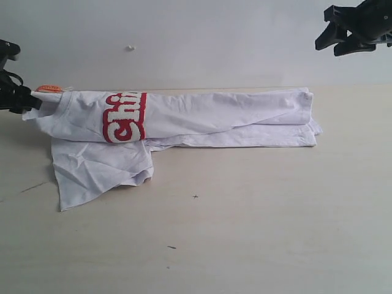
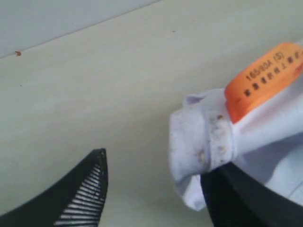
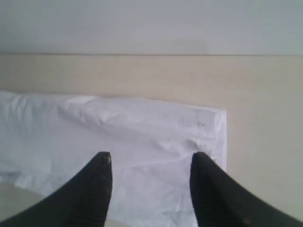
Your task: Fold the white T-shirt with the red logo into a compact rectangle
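The white T-shirt point(image 1: 202, 119) lies folded lengthwise in a long band across the table, with one sleeve point(image 1: 98, 168) spread toward the front. The red logo point(image 1: 125, 116) wraps over the fold near the collar end, only partly showing. My left gripper point(image 1: 29, 101) is open at the collar point(image 2: 201, 142), by the orange neck tag point(image 2: 262, 80); the collar cloth rests against one finger point(image 2: 246, 198), while the other finger point(image 2: 87, 189) stands apart over bare table. Raised high above the hem end point(image 3: 189, 137), my right gripper point(image 1: 334, 44) is open and empty.
The pale wooden table point(image 1: 245, 233) meets a white wall point(image 1: 196, 37) just behind the shirt. A few small dark specks point(image 1: 195, 196) mark the tabletop in front of the shirt.
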